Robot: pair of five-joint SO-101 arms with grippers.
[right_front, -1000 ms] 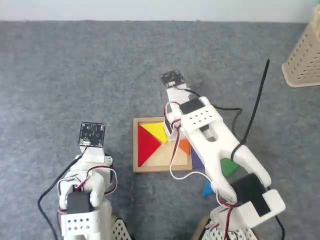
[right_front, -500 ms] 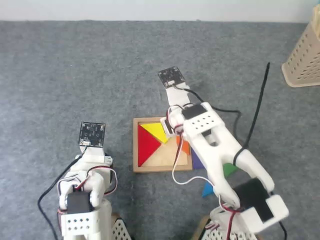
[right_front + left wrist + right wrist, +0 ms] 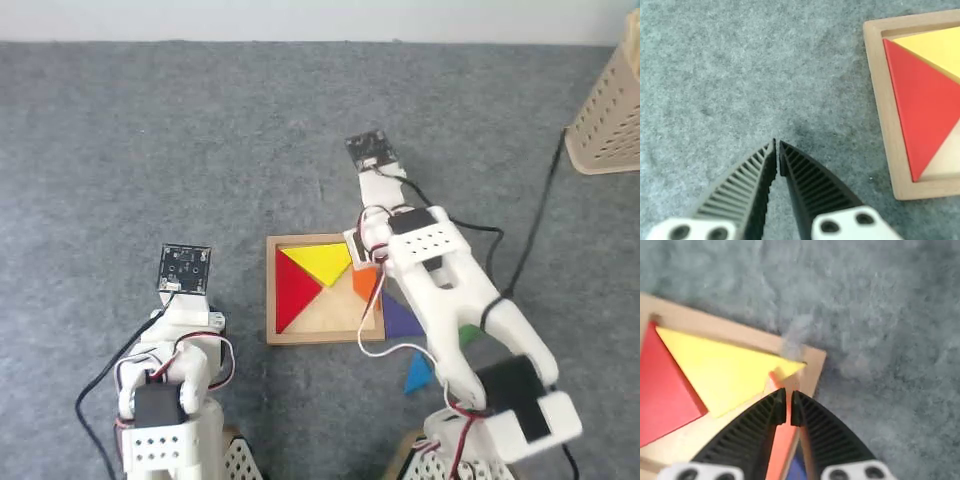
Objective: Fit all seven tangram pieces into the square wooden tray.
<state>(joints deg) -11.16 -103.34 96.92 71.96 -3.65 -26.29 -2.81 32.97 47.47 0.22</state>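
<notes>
The square wooden tray (image 3: 273, 290) lies mid-table with a yellow triangle (image 3: 320, 262) and a red triangle (image 3: 293, 290) inside. An orange piece (image 3: 365, 283) rests on the tray's right rim. Just outside it lies a purple piece (image 3: 400, 318). Green (image 3: 468, 333) and blue (image 3: 420, 375) pieces sit partly under the right arm (image 3: 440, 280). My right gripper (image 3: 787, 392) is shut over the tray's far right corner (image 3: 812, 372), above the orange piece (image 3: 784, 440) and beside the yellow triangle (image 3: 725, 375). My left gripper (image 3: 777, 145) is shut over bare carpet, left of the tray (image 3: 880, 100).
Grey carpet covers the table. A cream perforated container (image 3: 610, 110) stands at the far right edge. The left arm (image 3: 170, 380) sits at the near left. A black cable (image 3: 530, 240) runs along the right arm.
The right arm has swung to the right, uncovering more of the yellow triangle and the orange piece. The left arm has not moved.
</notes>
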